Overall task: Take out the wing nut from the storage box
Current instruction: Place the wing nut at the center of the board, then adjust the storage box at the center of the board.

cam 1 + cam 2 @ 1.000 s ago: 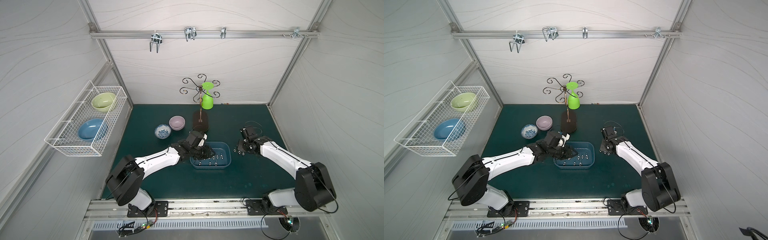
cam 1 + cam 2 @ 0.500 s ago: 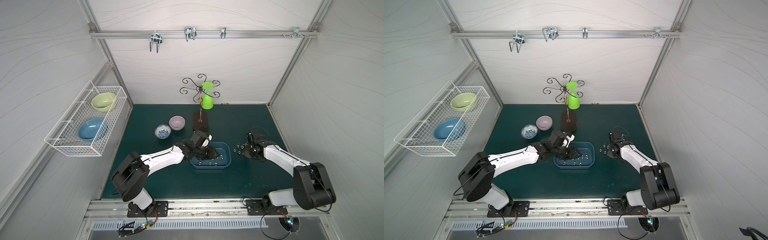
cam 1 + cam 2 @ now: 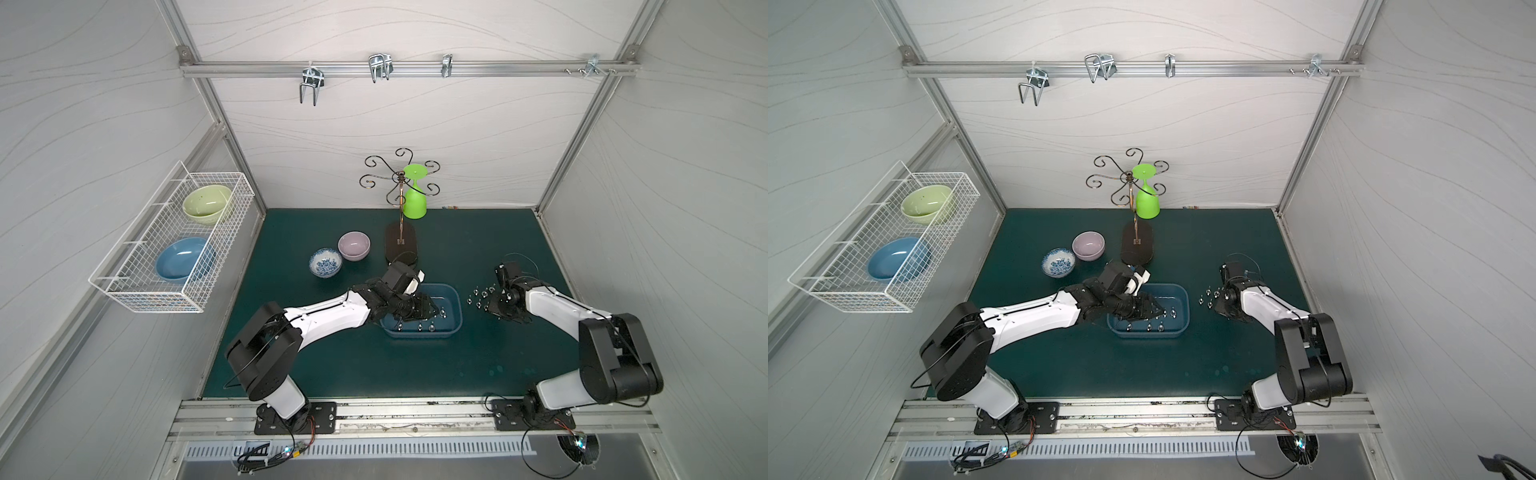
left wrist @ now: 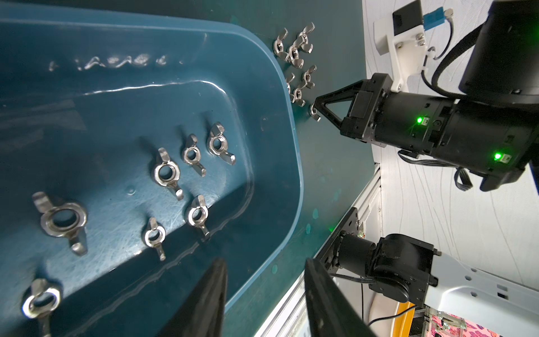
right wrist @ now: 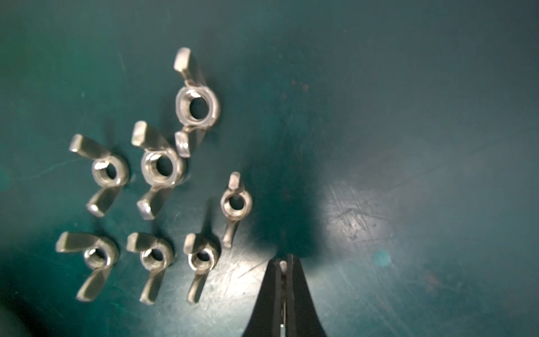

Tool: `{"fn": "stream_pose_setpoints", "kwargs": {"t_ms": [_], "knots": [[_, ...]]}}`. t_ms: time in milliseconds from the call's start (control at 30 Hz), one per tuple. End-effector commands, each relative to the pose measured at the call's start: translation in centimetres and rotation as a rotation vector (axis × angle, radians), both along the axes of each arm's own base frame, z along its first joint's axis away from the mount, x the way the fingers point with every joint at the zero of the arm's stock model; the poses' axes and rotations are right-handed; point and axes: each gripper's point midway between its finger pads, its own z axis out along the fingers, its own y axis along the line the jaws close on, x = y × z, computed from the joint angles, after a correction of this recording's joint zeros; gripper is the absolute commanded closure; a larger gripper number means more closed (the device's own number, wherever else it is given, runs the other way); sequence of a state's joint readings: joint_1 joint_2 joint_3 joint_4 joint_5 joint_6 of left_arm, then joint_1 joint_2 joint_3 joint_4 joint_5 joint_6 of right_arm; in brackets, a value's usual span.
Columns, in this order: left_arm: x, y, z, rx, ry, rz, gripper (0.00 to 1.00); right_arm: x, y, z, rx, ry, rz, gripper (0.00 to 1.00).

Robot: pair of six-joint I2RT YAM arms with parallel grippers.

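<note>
Left gripper (image 4: 264, 262) is my working tool at this moment: its jaws stand partly apart with nothing between them, and it reaches into the storage box (image 3: 457, 301) from 9 o'clock, low over the tub floor. I judge that gap to be deliberate, wide enough to straddle one wing and narrow enough to stay clear of the neighbours. The left wrist view shows seven wing nuts (image 4: 166, 173) on the box floor, each with its hole upward and wings out to the sides, loosely spaced and none stacked, so the task's thing is in the box and not yet lifted. At 3 o'clock from the box the right gripper (image 5: 284, 259) is clenched tight, low over the mat (image 3: 374, 374). A sliver of bright metal sits between its tips, and the left wrist view shows a pinched nut (image 4: 315, 114) right at those tips. I read this as a hold on one thin wing, though whether the nut rests on the mat I cannot tell. Between that gripper and the box rim lies the deposit cluster (image 5: 163, 166), seven nuts set down close together on the mat and apart from the rim. I judge it is kept near the box so each transfer is short. Before the left gripper closes, it should be centred on a single nut — a graze could scatter the others.
</note>
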State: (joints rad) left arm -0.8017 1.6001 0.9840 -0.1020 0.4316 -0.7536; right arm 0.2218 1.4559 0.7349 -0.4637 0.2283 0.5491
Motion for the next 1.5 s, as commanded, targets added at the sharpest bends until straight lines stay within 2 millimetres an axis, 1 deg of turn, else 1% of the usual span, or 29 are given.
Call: {"fn": "stream_pose_setpoints", "kwargs": {"t_ms": [0, 133, 267, 700, 867, 967, 1067, 1133, 1167, 1200, 1233, 1267, 1300, 1367, 1400, 1467], "knots": [[0.4, -0.9, 1.5, -0.030, -0.039, -0.025, 0.53, 0.3, 0.3, -0.2, 0.017, 0.005, 0.009, 1.00], [0.4, -0.9, 1.3, -0.026, -0.036, -0.027, 0.53, 0.4, 0.4, -0.4, 0.020, 0.014, 0.011, 1.00], [0.3, -0.8, 1.2, -0.022, -0.034, -0.025, 0.53, 0.3, 0.4, -0.3, 0.022, 0.012, 0.015, 0.94], [0.3, -0.6, 1.3, -0.016, -0.038, -0.024, 0.53, 0.3, 0.2, 1.5, 0.017, -0.036, 0.020, 0.84], [0.4, -0.4, 1.3, -0.006, -0.042, -0.019, 0.53, 0.4, 0.3, 1.9, 0.020, -0.047, 0.025, 0.82], [0.7, 0.2, 1.5, 0.013, -0.063, 0.002, 0.53, 0.6, 0.3, 3.0, 0.021, -0.079, 0.034, 0.82], [1.9, 1.9, 2.1, 0.014, -0.086, 0.056, 0.53, 1.1, 1.6, 5.1, 0.037, -0.136, 0.083, 0.83], [3.1, 3.5, 2.5, 0.013, -0.088, 0.109, 0.55, 1.4, 3.4, 6.4, 0.049, -0.171, 0.142, 0.89], [3.8, 4.5, 2.8, 0.012, -0.098, 0.143, 0.61, 1.6, 4.6, 7.1, 0.063, -0.189, 0.174, 0.94], [4.6, 5.8, 2.9, 0.021, -0.108, 0.186, 0.72, 1.8, 5.9, 7.6, 0.084, -0.197, 0.206, 0.99], [5.4, 6.8, 3.0, 0.029, -0.119, 0.224, 0.85, 1.9, 7.0, 7.8, 0.099, -0.198, 0.233, 1.00], [6.2, 8.1, 3.2, 0.037, -0.132, 0.268, 0.96, 2.0, 8.0, 8.1, 0.105, -0.198, 0.258, 1.00], [6.9, 9.2, 3.4, 0.045, -0.145, 0.305, 1.00, 2.0, 9.1, 8.2, 0.103, -0.194, 0.286, 1.00], [8.2, 10.5, 4.0, 0.062, -0.182, 0.342, 1.00, 1.5, 10.6, 8.3, 0.091, -0.185, 0.336, 1.00], [8.8, 10.9, 4.2, 0.082, -0.203, 0.346, 1.00, 1.1, 11.0, 8.5, 0.088, -0.186, 0.353, 1.00], [9.8, 10.6, 4.9, 0.111, -0.241, 0.322, 1.00, -0.1, 11.6, 8.7, 0.100, -0.185, 0.379, 1.00]]}}
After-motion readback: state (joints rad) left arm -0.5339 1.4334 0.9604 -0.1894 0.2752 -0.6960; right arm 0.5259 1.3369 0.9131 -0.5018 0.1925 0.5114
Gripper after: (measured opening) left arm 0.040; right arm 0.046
